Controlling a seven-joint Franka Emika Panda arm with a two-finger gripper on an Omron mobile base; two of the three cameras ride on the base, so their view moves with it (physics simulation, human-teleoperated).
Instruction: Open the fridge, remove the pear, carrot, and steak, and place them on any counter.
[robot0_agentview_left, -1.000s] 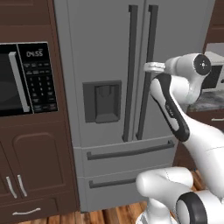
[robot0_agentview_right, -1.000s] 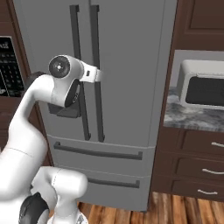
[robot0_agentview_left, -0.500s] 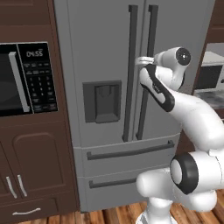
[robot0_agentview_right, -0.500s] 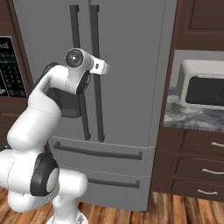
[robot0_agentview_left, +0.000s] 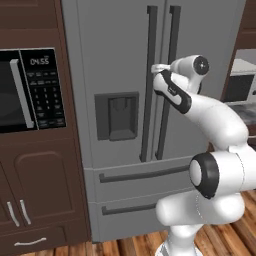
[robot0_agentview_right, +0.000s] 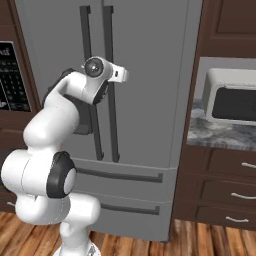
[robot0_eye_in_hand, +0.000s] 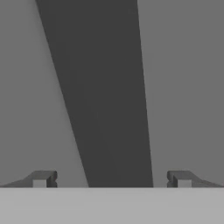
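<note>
Fridge (robot0_agentview_left: 115, 60) door handle (robot0_eye_in_hand: 105, 100) dead ahead, between my fingertips, long axis vertical; my pincer (robot0_eye_in_hand: 111, 180) spread wide, unclosed.

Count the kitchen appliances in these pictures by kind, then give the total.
Fridge: 1
Microwaves: 2 (black built-in microwave; pale microwave on the counter)
Total: 3
</note>
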